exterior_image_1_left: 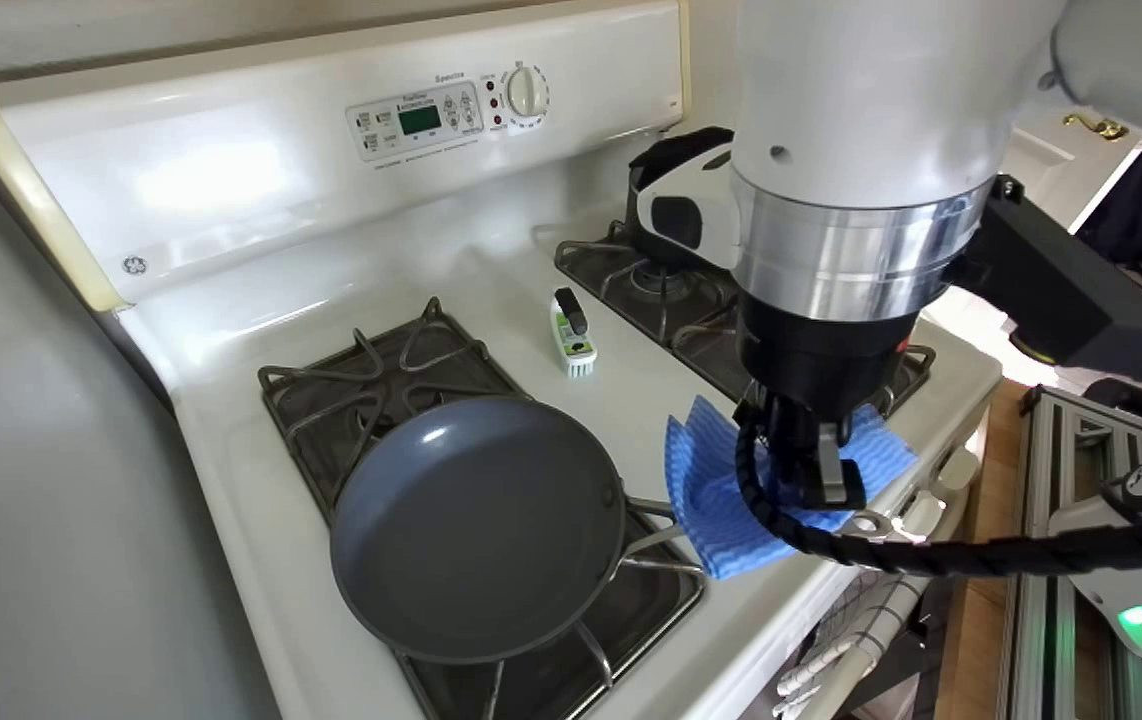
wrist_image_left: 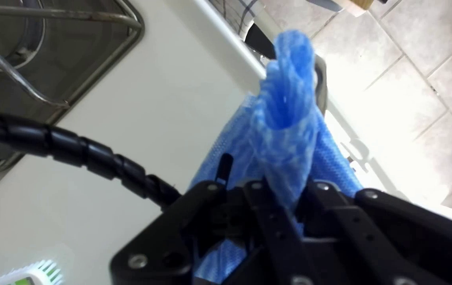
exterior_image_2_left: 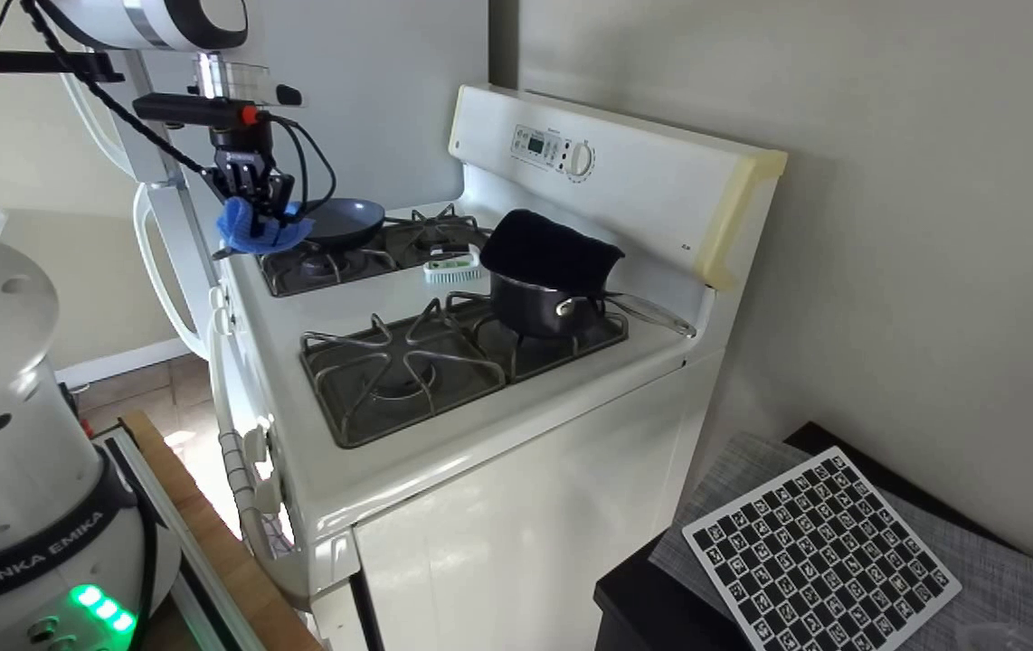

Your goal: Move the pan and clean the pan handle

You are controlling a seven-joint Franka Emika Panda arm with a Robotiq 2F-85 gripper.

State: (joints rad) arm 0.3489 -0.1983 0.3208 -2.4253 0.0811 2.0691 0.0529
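While the black two-fingered gripper [wrist_image_left: 285, 194] stands closed on a pinched fold of rippled blue cloth [exterior_image_1_left: 716, 500], the wide, round, dark grey-blue frying pan [exterior_image_1_left: 481, 530] rests on a wire burner grate [exterior_image_1_left: 326, 376] of the white stove [exterior_image_1_left: 621, 430]. Its slim silver-grey metal handle [exterior_image_1_left: 655, 539] runs beneath the cloth, the ringed tip showing beyond; whether they touch, I cannot tell.

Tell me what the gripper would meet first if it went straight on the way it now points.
Pointing down, the gripper would probably meet the pan handle, under the blue cloth it grips; the cloth hides the exact depth.
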